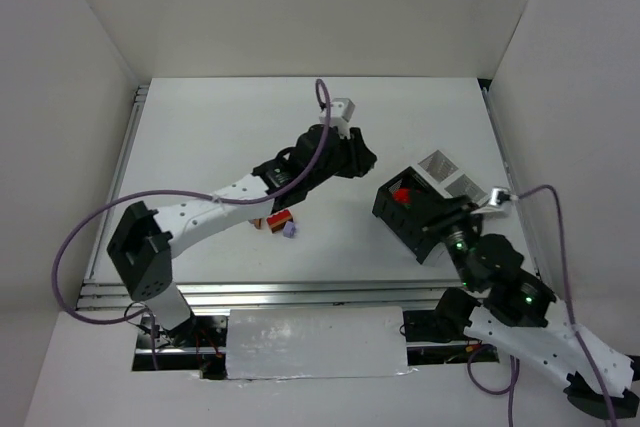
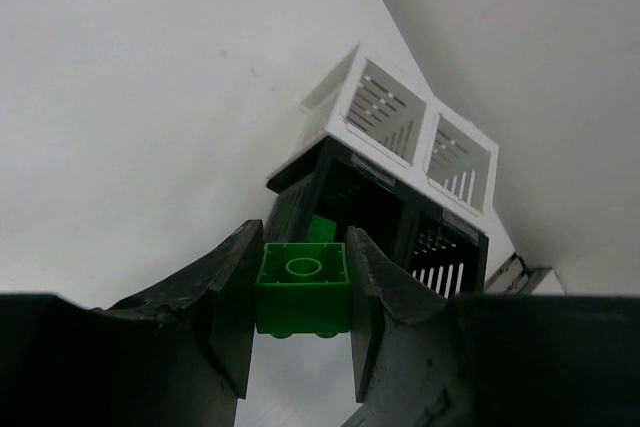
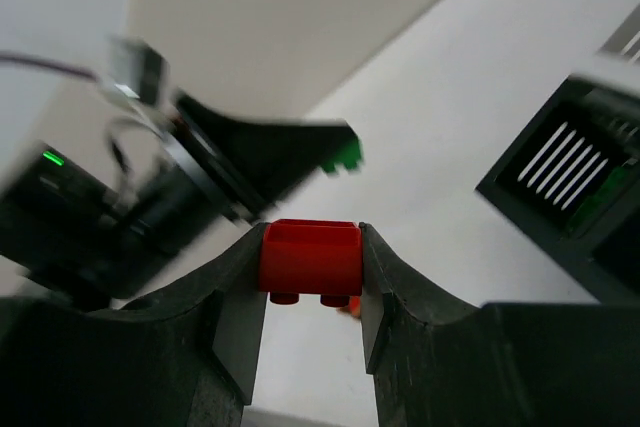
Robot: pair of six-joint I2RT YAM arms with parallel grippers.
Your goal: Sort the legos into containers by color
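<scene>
My left gripper [image 2: 303, 257] is shut on a green lego [image 2: 302, 287] and holds it above the table, just short of the containers [image 2: 400, 147]. These are two black cells in front and two white-walled cells behind. Another green lego [image 2: 320, 230] lies in the near left black cell. My right gripper [image 3: 310, 247] is shut on a red lego [image 3: 310, 259], and a black cell [image 3: 570, 177] stands to its right. In the top view the left gripper [image 1: 355, 159] is left of the block [image 1: 440, 172]. A red spot [image 1: 402, 194] shows by the right gripper's tips.
On the table left of the block lie a red lego [image 1: 280, 218], a pale lavender one [image 1: 290, 232] and a thin brown-orange one [image 1: 262, 224]. White walls enclose the table on three sides. A purple cable loops off the left arm.
</scene>
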